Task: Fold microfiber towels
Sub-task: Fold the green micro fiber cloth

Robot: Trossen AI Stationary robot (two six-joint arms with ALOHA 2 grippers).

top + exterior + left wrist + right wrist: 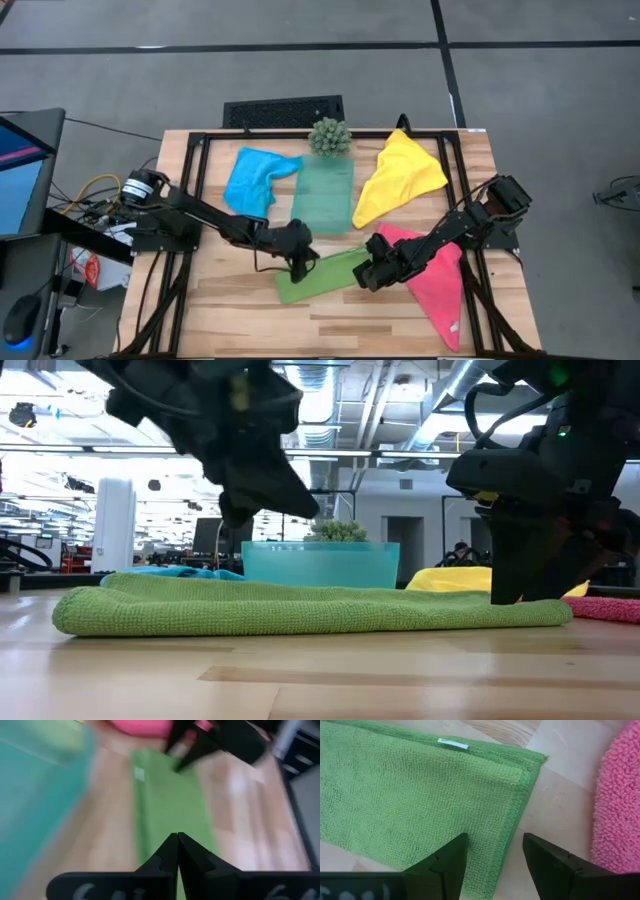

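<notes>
The lime green towel (322,274) lies folded into a long strip on the wooden table (220,320), just in front of the translucent teal tray (324,195), which serves as landmark here. Its right end has a stitched hem and two stacked layers, with a small white tag (453,743) near the far edge; only the right wrist view shows that detail clearly.

The right gripper (495,857) stands over that right end with its jaws spread wide, one finger above the cloth and the other past the hem above bare wood, holding nothing. The left gripper (177,851) sits over the towel's left part, jaws pressed together and empty.

The hot pink towel (438,278) lies to the right-front of the tray, close beside the green strip's right end, with a narrow gap of bare wood between them in the right wrist view. The yellow towel (398,176) is just right of the tray and the bright blue towel (254,180) just left of it, both crumpled. A small spiky green plant (329,136) sits at the tray's far end.

Open wood runs along the front of the table, farther from the tray than the green towel, and at the front left. The low view shows the green strip lying flat, with the tray, the plant top and slivers of blue, yellow and pink behind it.
</notes>
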